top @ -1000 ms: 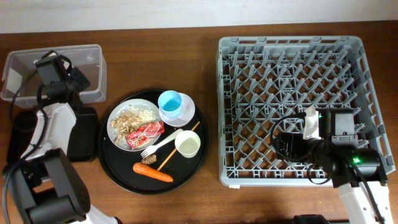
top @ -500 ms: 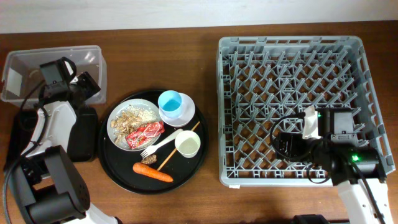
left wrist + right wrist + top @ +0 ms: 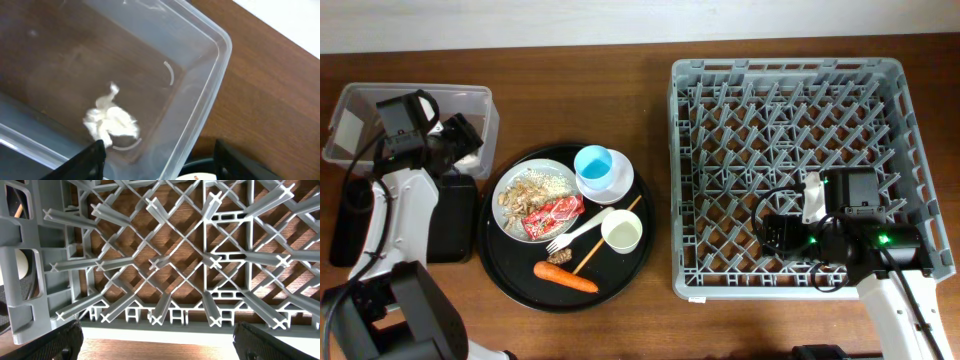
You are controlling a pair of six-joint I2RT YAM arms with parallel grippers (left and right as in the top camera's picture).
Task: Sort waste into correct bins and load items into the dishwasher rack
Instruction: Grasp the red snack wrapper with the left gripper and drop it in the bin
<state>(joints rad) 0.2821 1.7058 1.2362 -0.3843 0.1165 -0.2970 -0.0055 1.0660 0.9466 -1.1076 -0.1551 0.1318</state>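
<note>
At the far left of the overhead view, the clear plastic box [image 3: 360, 112] is placed against the table's back-left area. The white scrap [image 3: 110, 122] is seen lying on the floor of this box (left wrist view). The left gripper [image 3: 160, 165] is held above the box's right part; its fingers [image 3: 90, 160] are spread apart with nothing between them, and the scrap lies below them, released.

Just in front of the box, the shallow black rectangular tray [image 3: 455, 222] is partly covered by the left arm.

To the right, the round black tray [image 3: 518, 275] carries the remaining things. The beige food scraps [image 3: 530, 188] and the crumpled red wrapper [image 3: 553, 214] are held on the white plate [image 3: 502, 205]. The light-blue cup [image 3: 592, 163] is seated in the white bowl [image 3: 620, 182]. The white fork [image 3: 578, 232] and the wooden chopstick [image 3: 588, 258] are laid beside the cream cup [image 3: 622, 231]. The small brown lump [image 3: 558, 258] and the orange carrot [image 3: 565, 277] are positioned at the tray's front.

The grey dishwasher rack [image 3: 790, 60] is located at the right. The right gripper [image 3: 772, 235] is suspended over its front part, with its fingers [image 3: 50, 340] fully parted and gripping nothing
</note>
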